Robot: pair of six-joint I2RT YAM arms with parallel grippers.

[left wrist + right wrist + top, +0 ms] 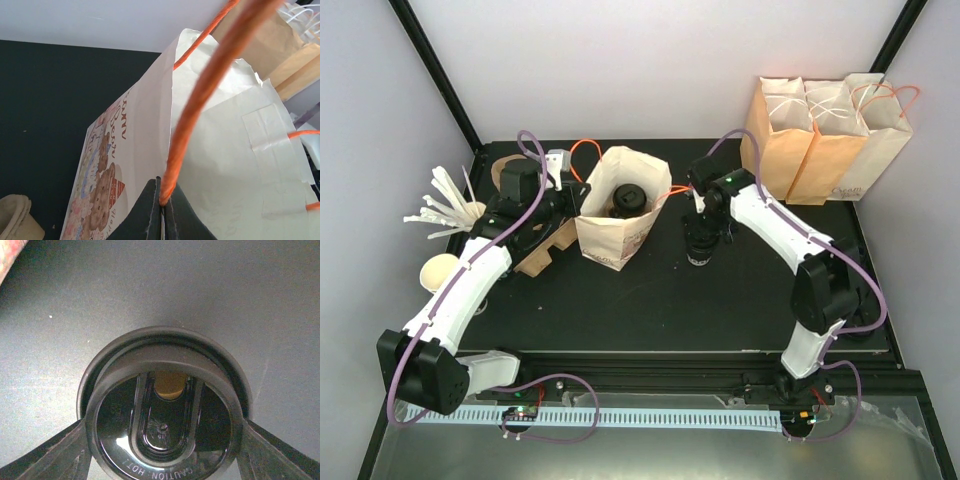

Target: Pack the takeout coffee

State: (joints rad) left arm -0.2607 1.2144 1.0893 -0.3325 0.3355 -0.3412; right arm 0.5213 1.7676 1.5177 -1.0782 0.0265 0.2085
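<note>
The takeout coffee (162,425) had a glossy black lid and stood on a matte black desk (250,300). The cream paper bag (225,165) bore a teddy-bear print and an orange handle (200,100).

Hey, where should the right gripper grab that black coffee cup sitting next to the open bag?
Around the lid, coming straight down from above: the takeout coffee stands upright and round, and the right gripper straddles it with a finger on each side.

Blk lidded coffee cup (162,432), upright
</note>
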